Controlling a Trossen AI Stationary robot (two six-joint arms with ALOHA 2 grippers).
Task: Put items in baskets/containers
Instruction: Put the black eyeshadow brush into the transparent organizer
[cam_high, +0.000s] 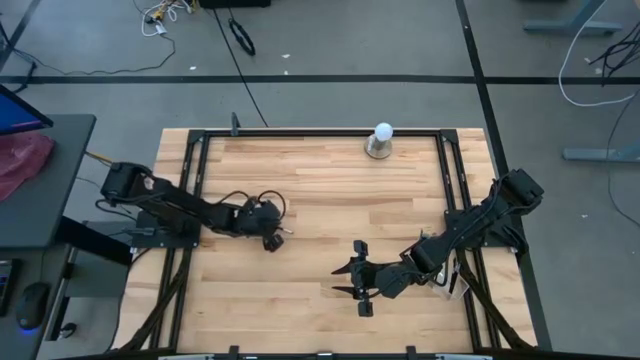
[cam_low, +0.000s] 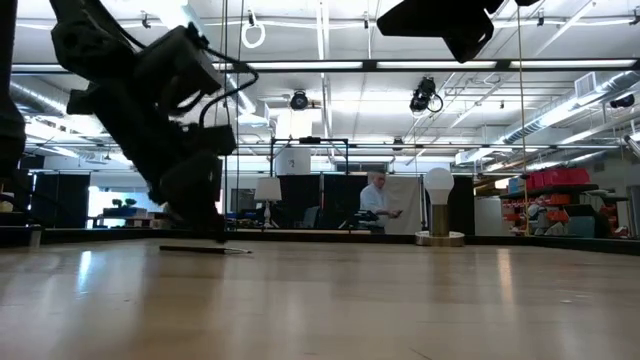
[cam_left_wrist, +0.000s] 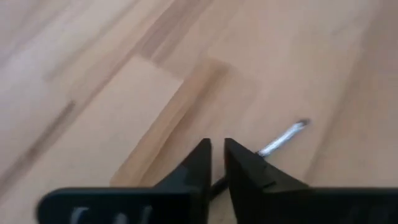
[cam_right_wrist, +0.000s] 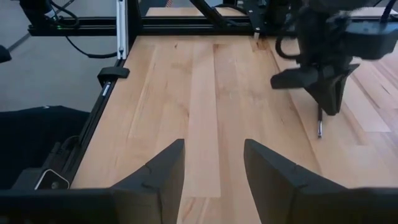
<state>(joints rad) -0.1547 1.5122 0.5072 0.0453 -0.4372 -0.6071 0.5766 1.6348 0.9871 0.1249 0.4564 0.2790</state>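
Observation:
One thin makeup brush (cam_left_wrist: 283, 138) with a dark handle and a silver ferrule lies on the wooden table near its middle left. It also shows in the low view (cam_low: 205, 249) and in the right wrist view (cam_right_wrist: 319, 127). My left gripper (cam_high: 273, 240) (cam_left_wrist: 217, 155) stands over it, nearly shut. My right gripper (cam_high: 362, 278) (cam_right_wrist: 214, 162) is open and empty, well above the table's near right part, pointing toward the left arm. The clear organiser shows partly under my right arm, and the other brushes are out of view. My left gripper has its two fingers just above the brush's dark handle (cam_left_wrist: 217, 184); they come from above, pointing down, and point across the line of the brush. The silver ferrule end (cam_left_wrist: 292, 130) sticks out past one finger. The brush lies level along the tabletop (cam_low: 230, 250).
A white ball on a round metal base (cam_high: 381, 140) (cam_low: 438, 205) stands at the table's far edge. A black metal frame (cam_high: 300, 131) runs round the table. A person (cam_low: 378, 200) is in the room far behind. Bare wood lies between the two grippers.

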